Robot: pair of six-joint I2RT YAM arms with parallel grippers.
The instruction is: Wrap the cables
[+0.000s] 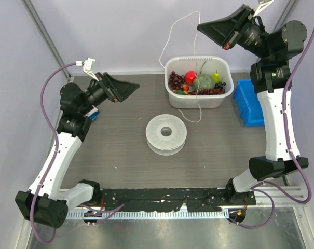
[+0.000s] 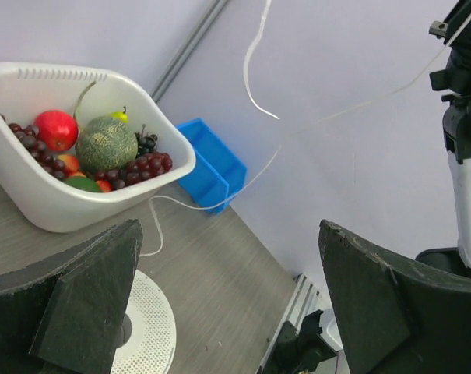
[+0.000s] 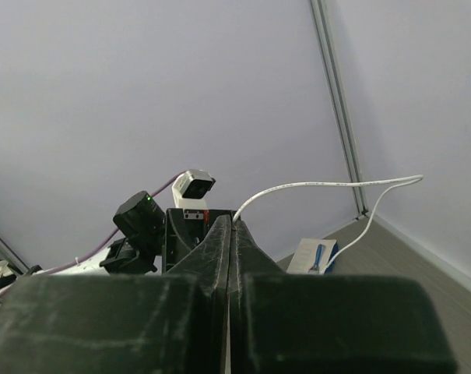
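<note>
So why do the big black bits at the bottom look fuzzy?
Left wrist view: the left hand is near the lens, so it looks soft, while the bowl is crisp. Right wrist view: same for the right hand, shut on the cord. Top view: sharp.

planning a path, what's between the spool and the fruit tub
Only a loop of cable, hanging in the air from the right gripper, in front of the tub; the rest is bare. The top view shows it.

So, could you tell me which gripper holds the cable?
The right gripper, pinched shut on the cable; the left gripper hangs open and empty.
</note>
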